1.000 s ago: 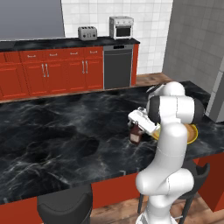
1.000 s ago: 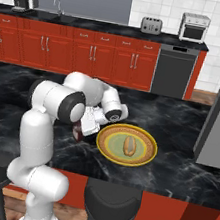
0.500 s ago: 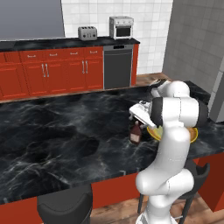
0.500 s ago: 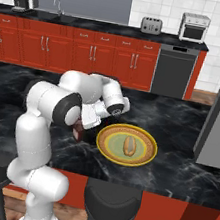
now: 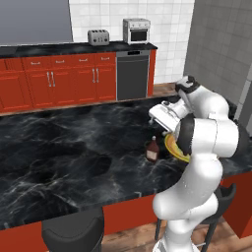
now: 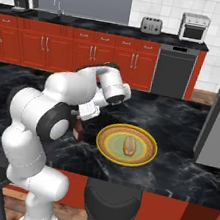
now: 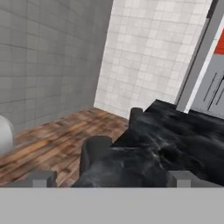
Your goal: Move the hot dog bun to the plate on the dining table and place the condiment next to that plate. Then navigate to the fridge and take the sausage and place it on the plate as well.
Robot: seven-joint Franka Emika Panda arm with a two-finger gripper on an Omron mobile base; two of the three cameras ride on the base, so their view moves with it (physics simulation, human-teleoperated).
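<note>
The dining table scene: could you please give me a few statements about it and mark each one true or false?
1. The hot dog bun lies on the plate. True.
2. The condiment lies tipped over on the plate. False: it stands upright on the dining table, beside the plate.
3. The tool is open and holds nothing. True.
4. The toaster stands on the dining table. False: it is on the far wall counter.

The dining table [image 6: 180, 129] has a glossy black marble top with white veins. The plate [image 6: 147, 156] looks like smooth glazed ceramic. The condiment [image 5: 152, 150] bottle is shiny. The floor [image 7: 48, 140] is brown wood planks.
</note>
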